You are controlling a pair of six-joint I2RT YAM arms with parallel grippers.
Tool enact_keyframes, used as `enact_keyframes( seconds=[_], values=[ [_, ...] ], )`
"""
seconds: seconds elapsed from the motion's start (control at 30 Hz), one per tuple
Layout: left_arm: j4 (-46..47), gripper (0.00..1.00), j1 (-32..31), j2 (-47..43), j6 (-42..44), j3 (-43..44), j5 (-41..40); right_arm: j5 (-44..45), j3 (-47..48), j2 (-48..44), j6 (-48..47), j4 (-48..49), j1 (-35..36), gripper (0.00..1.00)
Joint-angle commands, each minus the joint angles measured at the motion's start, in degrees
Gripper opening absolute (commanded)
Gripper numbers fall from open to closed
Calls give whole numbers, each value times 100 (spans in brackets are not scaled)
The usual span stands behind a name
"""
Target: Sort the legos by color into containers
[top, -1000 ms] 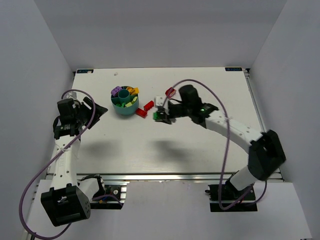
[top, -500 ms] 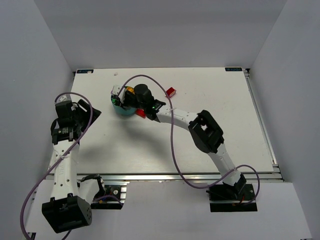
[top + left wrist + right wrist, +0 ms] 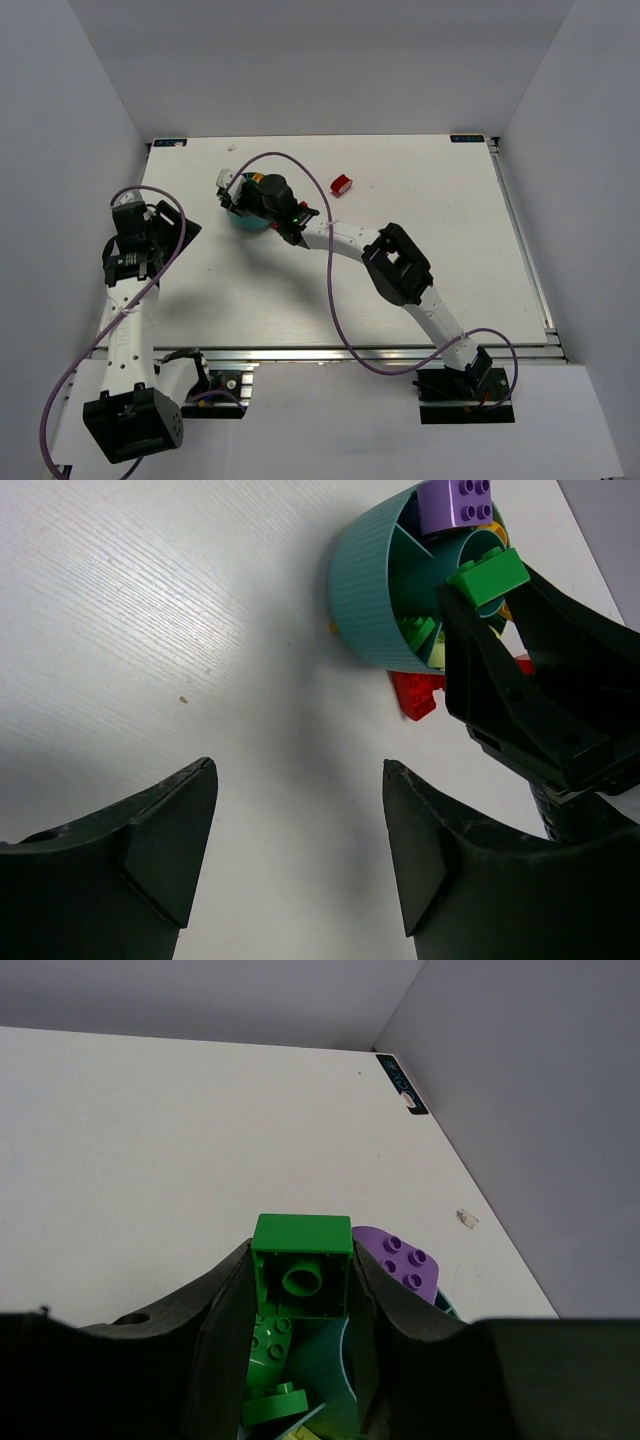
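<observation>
Legos, item one: a green brick (image 3: pixel 301 1278) is clamped between the two fingers of the right gripper (image 3: pixel 300 1256), stud side forward and hollow underside facing the wrist camera. The jaws stand partly apart, closed on the brick's two sides. The brick hangs directly above the teal cup (image 3: pixel 362 590), over its central tube and the adjoining compartment, and is not yet inside it.

The cup stands on the table (image 3: pixel 520 200) in the far-left quarter, closer to the far edge than to the near one. In the overhead view the right gripper covers most of it.

Cup contents as observed: a purple brick (image 3: pixel 455 504) sits high in one compartment, rising above the rim. Green pieces (image 3: pixel 420 635) lie in the compartment beneath the held brick. A sliver of yellow or orange shows past the purple brick; which compartment it occupies cannot be told.

Outside the cup: two red bricks lie on the table just beside the cup wall, on the side toward the right edge, partly hidden by the right gripper. Whether they touch the wall cannot be told. A third red lego (image 3: pixel 342 183) lies alone toward the far edge, near the table's middle, well apart from the cup.

The left gripper (image 3: pixel 298 772) is over bare table near the left edge, facing the cup. Its jaws are wide apart with nothing between them.
</observation>
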Motion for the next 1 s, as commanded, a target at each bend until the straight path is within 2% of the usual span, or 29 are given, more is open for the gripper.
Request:
enact_keyframes(
  seconds=[0.0,0.43,0.63,0.67,0.77,0.87,0.97],
  values=[
    [19,76,-21,4,39,48,-80,184,-36,-71,91,475,-1,4],
    [230,76,-21,-269,-251,-154,-115,17,-537,-203,74,536,-10,10],
    [186,76,-30,-409,-348,-198,-124,78,-652,-203,-58,642,-10,25],
    [168,76,-21,-409,-339,-198,-133,96,-652,-203,-50,651,-10,32],
    [168,76,-21,-400,-330,-172,-133,96,-660,-185,-41,677,-10,43],
    [177,76,-21,-374,-330,-154,-124,70,-687,-211,-41,677,-10,50],
    [177,76,-21,-383,-312,-154,-124,61,-739,-238,-50,695,-1,53]
  ],
)
